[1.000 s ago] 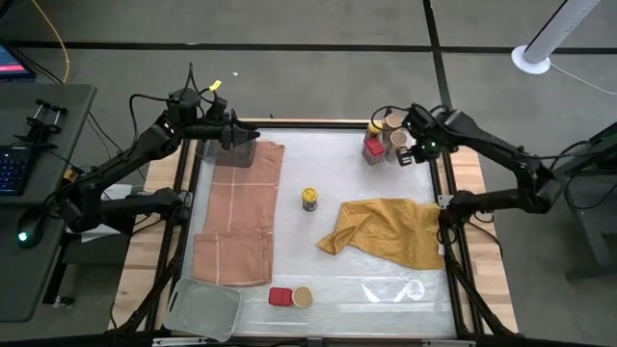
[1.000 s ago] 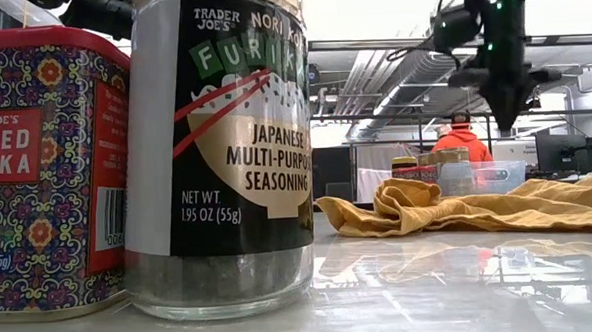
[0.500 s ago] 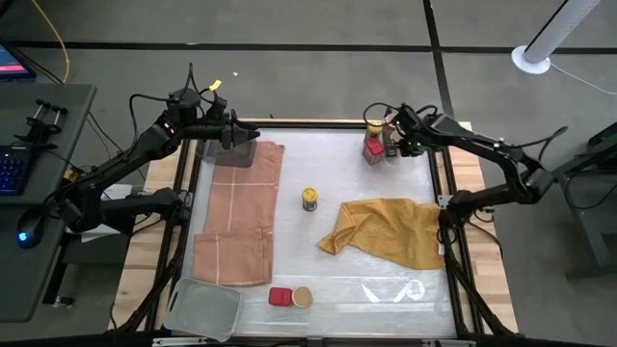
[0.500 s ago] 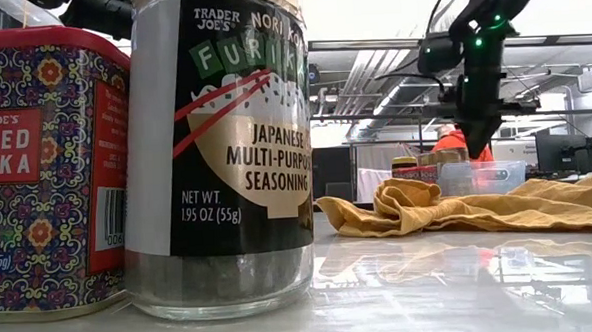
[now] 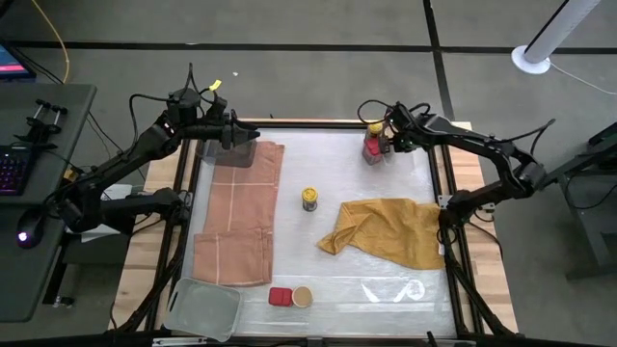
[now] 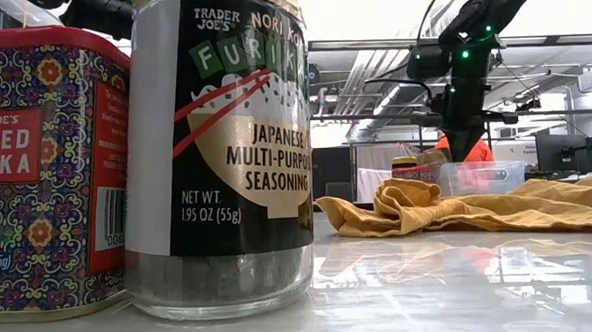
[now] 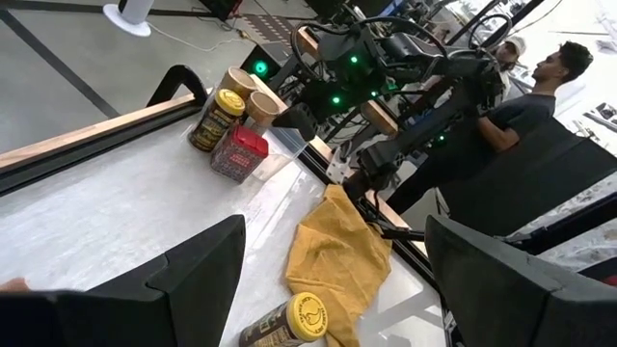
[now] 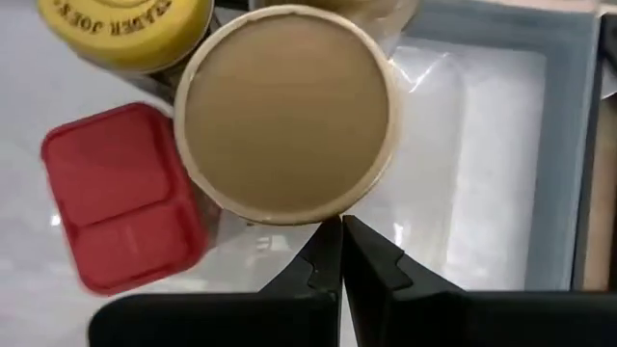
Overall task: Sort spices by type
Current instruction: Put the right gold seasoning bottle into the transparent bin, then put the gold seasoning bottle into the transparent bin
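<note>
From above, the desk (image 5: 386,193) holds a small bunch of spices in its far right corner: a red tin (image 5: 371,151) standing up, a yellow-capped jar (image 5: 373,126) standing up, and a tan-topped jar (image 5: 388,142) standing up. The right tool (image 5: 392,138) is over this bunch, just above the tan-topped jar. Another yellow-capped jar (image 5: 309,199) stands alone in the middle of the desk. A second red tin (image 5: 280,296) and a second tan-topped jar (image 5: 303,297) sit side by side at the near edge. The left tool (image 5: 247,138) waits over the far left corner, holding nothing.

From the low view, the near tin (image 6: 46,177) and jar (image 6: 220,149) stand up, very close to the camera. The right tool (image 6: 462,144) points straight down over the far jars.

From the left wrist view, the left tool's fingers (image 7: 198,280) are wide apart and empty. The lone yellow-capped jar (image 7: 289,323) is near them.

From the right wrist view, the right tool (image 8: 341,253) has its fingers pressed together, holding nothing. Its tips are at the rim of the round tan top (image 8: 287,114), which faces up. The red tin (image 8: 120,193) touches that jar.
</note>
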`<state>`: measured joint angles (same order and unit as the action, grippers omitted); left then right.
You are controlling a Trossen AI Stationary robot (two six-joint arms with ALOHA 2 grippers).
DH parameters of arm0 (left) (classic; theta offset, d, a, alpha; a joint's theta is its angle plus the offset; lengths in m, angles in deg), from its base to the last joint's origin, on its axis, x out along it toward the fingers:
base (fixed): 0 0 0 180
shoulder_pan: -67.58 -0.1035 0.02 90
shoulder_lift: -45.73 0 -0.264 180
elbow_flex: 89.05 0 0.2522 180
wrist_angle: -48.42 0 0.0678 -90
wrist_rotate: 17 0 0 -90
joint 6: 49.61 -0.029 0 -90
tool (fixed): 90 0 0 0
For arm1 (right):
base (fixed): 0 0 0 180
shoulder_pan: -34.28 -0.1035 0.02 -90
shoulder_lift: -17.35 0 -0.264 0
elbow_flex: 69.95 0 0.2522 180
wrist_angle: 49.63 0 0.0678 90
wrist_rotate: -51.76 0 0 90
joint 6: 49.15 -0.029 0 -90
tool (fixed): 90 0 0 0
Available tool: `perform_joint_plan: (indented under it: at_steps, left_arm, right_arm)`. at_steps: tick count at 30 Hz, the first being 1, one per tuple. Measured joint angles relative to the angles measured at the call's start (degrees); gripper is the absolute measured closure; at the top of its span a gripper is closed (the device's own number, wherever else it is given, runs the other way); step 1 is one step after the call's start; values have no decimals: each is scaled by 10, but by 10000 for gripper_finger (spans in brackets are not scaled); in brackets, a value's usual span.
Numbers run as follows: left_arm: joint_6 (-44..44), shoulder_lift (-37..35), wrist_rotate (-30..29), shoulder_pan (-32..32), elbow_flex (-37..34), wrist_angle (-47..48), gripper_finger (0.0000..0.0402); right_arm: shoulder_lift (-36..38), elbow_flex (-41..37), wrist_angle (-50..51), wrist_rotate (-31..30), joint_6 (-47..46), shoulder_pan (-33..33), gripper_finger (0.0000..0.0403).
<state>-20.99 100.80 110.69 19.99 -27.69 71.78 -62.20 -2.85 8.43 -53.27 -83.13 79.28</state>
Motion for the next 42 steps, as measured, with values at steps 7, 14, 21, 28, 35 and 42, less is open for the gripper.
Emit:
perform_joint_plan:
  at_steps: [7, 14, 21, 28, 35, 42]
  left_arm:
    - [-2, 0, 3, 0, 0, 0, 96]
    - [10, 0, 13, 12, 0, 0, 96]
    - [-29, 2, -3, 150, 13, 4, 96]
    - [-291, 24, -287, 347, 77, 169, 96]
    - [-197, 41, -401, 451, 88, 191, 96]
    - [-107, 35, -412, 527, 88, 290, 131]
  right_arm:
    - [5, 29, 50, -8, 51, -3, 402]
    - [39, 98, 107, -10, 117, -18, 403]
    - [84, 124, 34, -9, 126, -38, 403]
    - [87, 125, -52, 79, 163, -47, 403]
    - [87, 125, -124, 292, 139, -114, 403]
    - [81, 125, -244, 258, 9, -342, 403]
